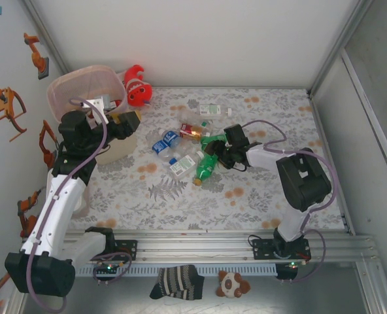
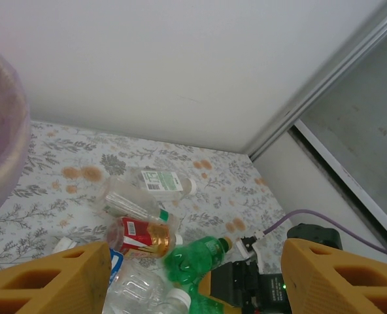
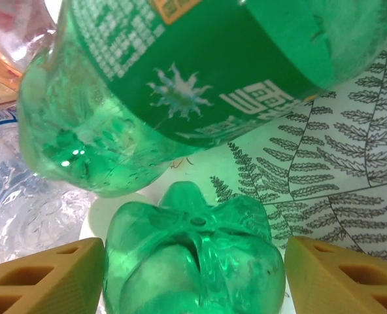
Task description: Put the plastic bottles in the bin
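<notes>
Several crushed plastic bottles lie in a heap mid-table: clear ones with blue labels (image 1: 165,142), a red-labelled one (image 1: 192,131) and two green ones (image 1: 206,167). A clear bottle with a green label (image 1: 210,109) lies apart, farther back. The pale-pink bin (image 1: 56,98) stands at the back left, its wall at the left edge (image 2: 0,131) of the left wrist view. My left gripper (image 1: 129,120) hangs open and empty beside the bin, facing the heap (image 2: 195,252). My right gripper (image 1: 221,155) is down in the heap. Its fingers are closing on both sides of a green bottle's base (image 3: 193,261).
A red-orange fish plush (image 1: 136,85) lies against the back wall right of the bin. White walls close in the back and right sides. A striped sock (image 1: 177,281) and a small plush (image 1: 233,284) lie below the rail in front. Open floral cloth stretches to the right (image 1: 291,124).
</notes>
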